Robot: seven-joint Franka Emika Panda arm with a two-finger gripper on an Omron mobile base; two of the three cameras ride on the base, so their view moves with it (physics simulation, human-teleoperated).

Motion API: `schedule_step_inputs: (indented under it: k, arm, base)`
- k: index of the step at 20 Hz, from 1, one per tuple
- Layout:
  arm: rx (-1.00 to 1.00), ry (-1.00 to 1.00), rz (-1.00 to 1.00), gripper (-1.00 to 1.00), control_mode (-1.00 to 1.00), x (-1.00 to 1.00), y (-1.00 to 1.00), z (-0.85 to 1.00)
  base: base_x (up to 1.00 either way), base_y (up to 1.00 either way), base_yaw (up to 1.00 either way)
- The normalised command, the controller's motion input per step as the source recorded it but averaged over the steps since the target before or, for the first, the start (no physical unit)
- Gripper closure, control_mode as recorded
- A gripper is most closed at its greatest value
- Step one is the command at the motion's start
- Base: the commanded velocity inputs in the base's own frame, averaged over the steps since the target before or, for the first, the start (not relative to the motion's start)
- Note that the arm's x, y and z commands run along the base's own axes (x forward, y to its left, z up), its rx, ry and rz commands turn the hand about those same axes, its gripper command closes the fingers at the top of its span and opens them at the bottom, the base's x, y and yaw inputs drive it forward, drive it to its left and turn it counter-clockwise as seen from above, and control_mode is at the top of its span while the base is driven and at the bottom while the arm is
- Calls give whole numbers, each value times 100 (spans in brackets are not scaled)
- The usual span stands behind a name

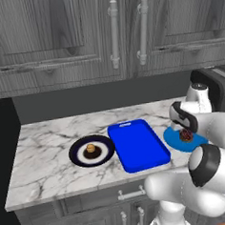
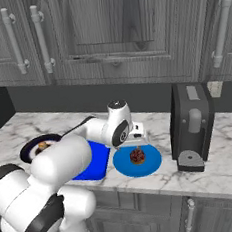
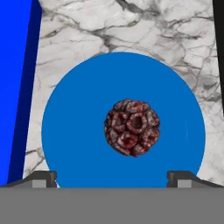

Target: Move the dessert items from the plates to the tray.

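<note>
Gripper [image 3: 112, 180] hangs above the plain blue plate [image 3: 70, 109], fingers [image 3: 41, 178] spread wide, nothing between them; the dark reddish dessert [image 3: 132, 127] sits at the plate's middle, roughly centred between the tips but a little right of the midline; the tan pastry [image 1: 90, 148] rests on the navy-rimmed plate [image 1: 77, 150] at the left; the blue tray [image 1: 136, 143] lies between the two plates, nothing in it; a black coffee machine [image 2: 192, 126] stands just right of the blue plate. Risks, as I judge: the piece is round and knobbly, so an off-centre close could roll it away or squeeze it out sideways; coming down too far would press the tips onto the plate and shove it; a wide swing right could clip the machine.
</note>
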Motion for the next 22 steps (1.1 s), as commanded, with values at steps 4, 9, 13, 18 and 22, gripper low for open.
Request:
schedule_step_inputs:
  k: [4,9,13,18,22]
  arm:
    - [0,0,0,-100,-100,25,-5,0]
    - [1,0,-1,-100,-100,15,-4,-14]
    - [2,0,-4,-100,-100,1,-22,-24]
    - [0,0,-7,-100,-100,0,-6,-13]
    - [0,0,-8,-100,-100,0,0,0]
  base:
    - [0,0,0]
    - [0,0,0]
    - [0,0,0]
    - [0,0,0]
    - [0,0,0]
